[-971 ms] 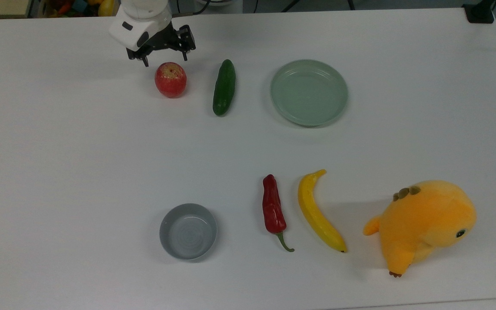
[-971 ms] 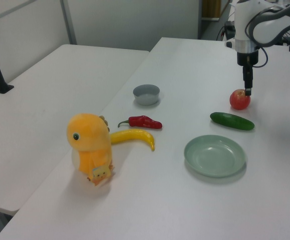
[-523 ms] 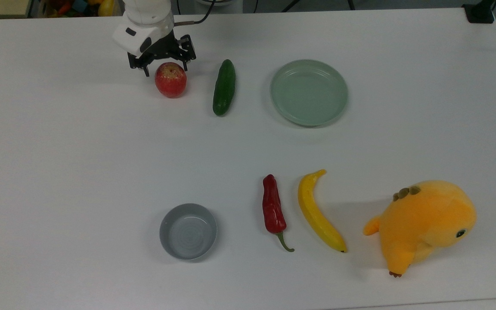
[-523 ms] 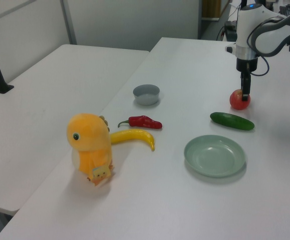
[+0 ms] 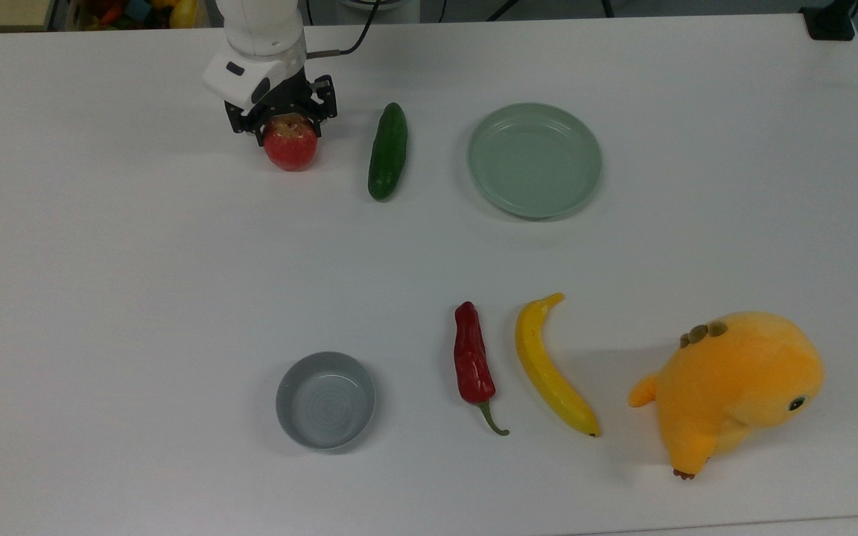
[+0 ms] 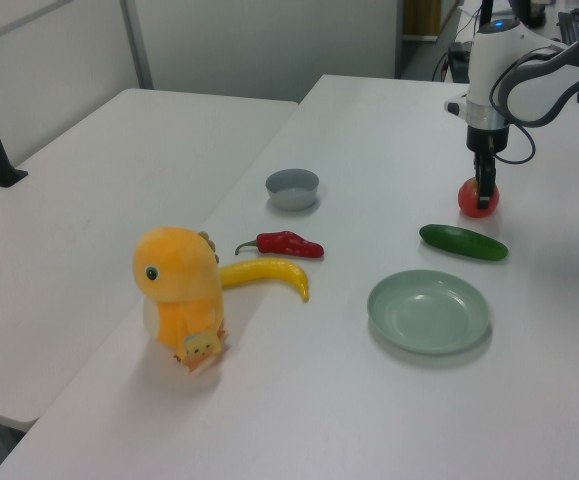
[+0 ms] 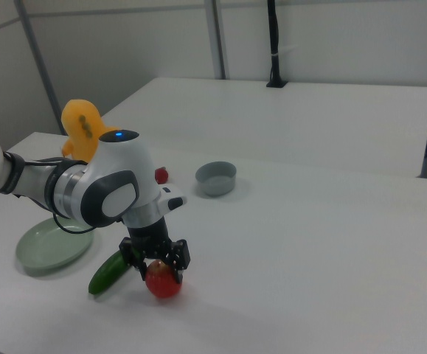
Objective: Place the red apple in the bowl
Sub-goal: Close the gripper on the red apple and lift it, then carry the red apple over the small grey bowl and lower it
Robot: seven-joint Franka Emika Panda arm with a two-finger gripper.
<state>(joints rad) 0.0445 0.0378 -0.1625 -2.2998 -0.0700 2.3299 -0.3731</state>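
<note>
White arm (image 7: pixel 102 195) w/ grey joint caps, blue LED, black fingers (image 7: pixel 178 267), black cable.

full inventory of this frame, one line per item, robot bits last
red apple: 1, red with a yellowish top, far part of the top view's left, under the hand
cucumber: 1, dark green, between apple and plate
plate: 1, pale green, top view's right of the cucumber
bowl: 1, grey, near edge, nothing in it
chili pepper: 1, dark red, top view's right of the bowl
banana: 1, yellow, beside the chili
plush toy: 1, orange, top view's near right
table: 1, white
hand: 1, black fingers, white arm, down over the apple's top, fingers either side
</note>
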